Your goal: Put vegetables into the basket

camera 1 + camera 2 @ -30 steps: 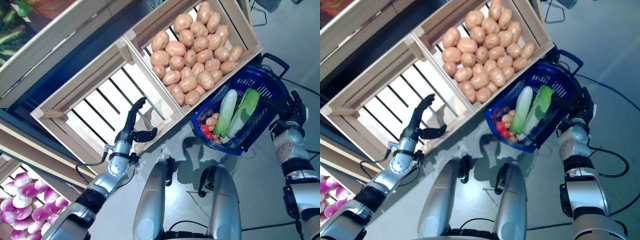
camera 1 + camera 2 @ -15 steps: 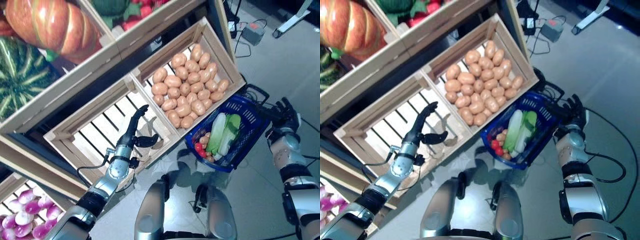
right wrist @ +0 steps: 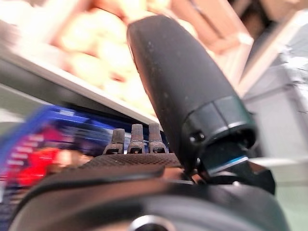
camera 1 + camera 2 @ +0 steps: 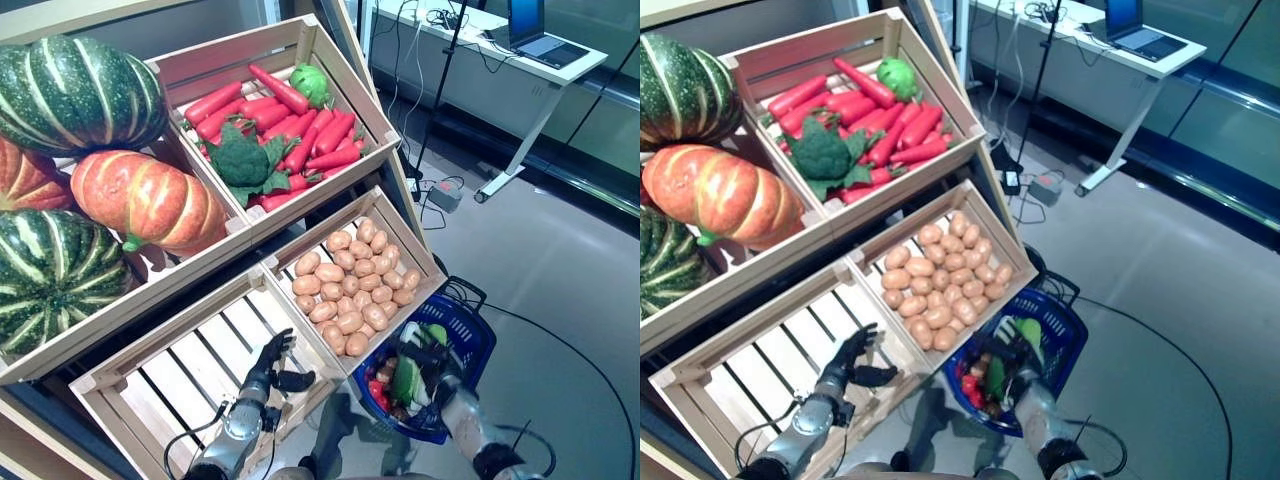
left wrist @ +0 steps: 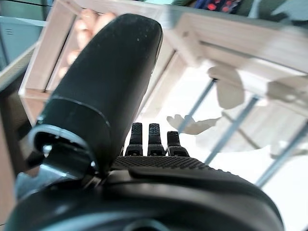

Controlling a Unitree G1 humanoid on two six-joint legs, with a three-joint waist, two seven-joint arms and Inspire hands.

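The blue basket (image 4: 480, 335) stands on the floor by the stand's lower right corner. In it lie long green-and-white vegetables (image 4: 404, 382), small red ones (image 4: 377, 392) and a few potatoes. My right hand (image 4: 430, 360) is open over the basket, just above the vegetables; its wrist view shows straight fingers (image 3: 137, 139) with the blue rim (image 3: 57, 120) past them. My left hand (image 4: 268, 364) is open and empty, fingers straight, over the front rail of the empty slatted crate (image 4: 180, 385); its wrist view (image 5: 110, 96) shows the slats beyond.
The wooden stand rises in tiers behind the basket. The potato crate (image 4: 428, 262) is right beside the basket's left rim. A desk with a laptop (image 4: 500, 40) stands far right, with a power strip (image 4: 445, 192) on the grey floor.
The camera has tilted up, so the stand's upper crates now show. My right hand has moved from the basket's right rim to above its contents. The left hand holds its place over the empty crate.
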